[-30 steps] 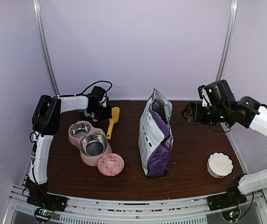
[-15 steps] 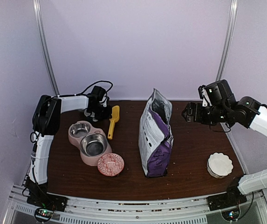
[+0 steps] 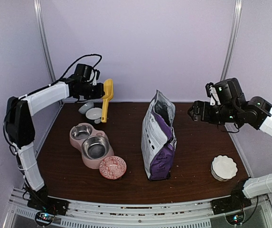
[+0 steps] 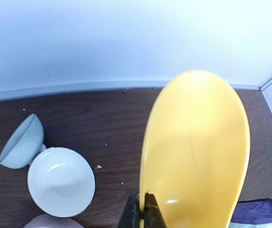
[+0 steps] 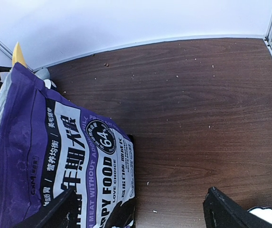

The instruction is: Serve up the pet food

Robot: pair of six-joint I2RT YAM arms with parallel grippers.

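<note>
Red patterned dish (image 3: 112, 167) nearest, at 7 o'clock on the dark wooden table (image 3: 192, 156); white scalloped bowl (image 3: 223, 167) at 4 o'clock. Just behind the dish, at 8 o'clock, pink double feeder (image 3: 90, 145) with two steel bowls. At the centre, purple pet-food bag (image 3: 158, 137), upright, top open; kibble itself not visible. Farther back at 2 o'clock, right gripper (image 3: 192, 112) in the air, level with the bag's top and apart from it, fingers spread wide, holding nothing. At 10 o'clock, small white bowl (image 3: 94, 113), with a grey-blue cup (image 3: 85, 107) tipped on its side just beside. Above these, left gripper (image 3: 96, 90) clenched on a yellow scoop (image 3: 106, 97), lifted off the table.
</note>
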